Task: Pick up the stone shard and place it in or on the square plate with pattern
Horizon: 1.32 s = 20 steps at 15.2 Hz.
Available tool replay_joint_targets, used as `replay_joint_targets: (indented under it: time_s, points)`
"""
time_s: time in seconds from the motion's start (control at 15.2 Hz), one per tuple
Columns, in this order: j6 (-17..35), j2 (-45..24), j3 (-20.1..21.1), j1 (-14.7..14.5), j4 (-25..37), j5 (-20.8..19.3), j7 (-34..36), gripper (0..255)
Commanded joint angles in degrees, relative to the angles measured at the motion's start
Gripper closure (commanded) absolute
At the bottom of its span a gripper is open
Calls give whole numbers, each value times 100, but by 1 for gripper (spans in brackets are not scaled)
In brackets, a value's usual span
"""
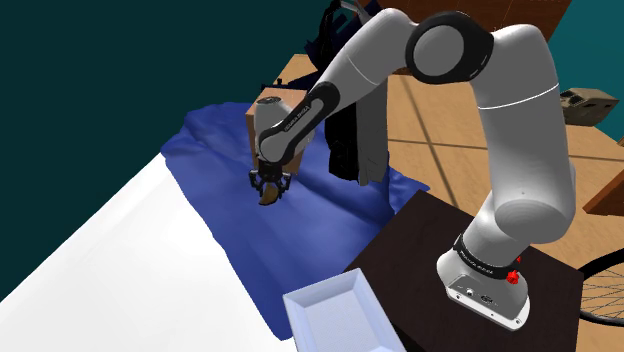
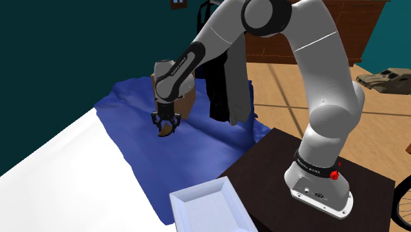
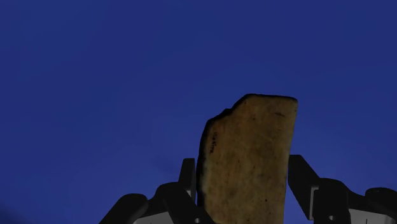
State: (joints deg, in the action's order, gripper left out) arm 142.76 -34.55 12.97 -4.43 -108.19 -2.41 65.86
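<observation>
The all-black two-finger gripper [image 1: 270, 185] is pointing down over the rumpled deep-blue cloth [image 1: 335, 220]. It is pinching the flat, tan-brown stone shard [image 3: 249, 159] between its fingers [image 3: 187, 177]. In the wrist view the shard is reaching past the fingertips, and its chipped far edge is standing against bare blue cloth on every side. I cannot tell whether the shard is touching the cloth or hanging just above it.

The pale white square plate [image 1: 335, 315] with a raised rim is lying at the cloth's near edge. It is just beside the corner of the dark brown box stand [image 1: 420, 235] and well apart from the gripper, and the shoulder view's bottom edge is cutting off its near side. Between gripper and plate, open cloth is running down to its ragged border. The flat white surface [image 1: 130, 270] is spreading wide toward the shoulder view's left.

Close behind the gripper a brown box [image 1: 290, 108] is standing on the cloth. A dark garment [image 1: 352, 150] is hanging near it on the shoulder view's right.
</observation>
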Motion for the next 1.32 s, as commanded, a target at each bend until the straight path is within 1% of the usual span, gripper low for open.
replay_joint_targets:
  time_s: [0.0, 0.79, 1.25]
  points:
    - [-122, 133, 24, 17, -10, 25, -3, 255]
    - [-742, 746, 128, 101, 5, 156, -33, 255]
    - [-59, 1800, 409, -92, -1674, 394, 345, 255]
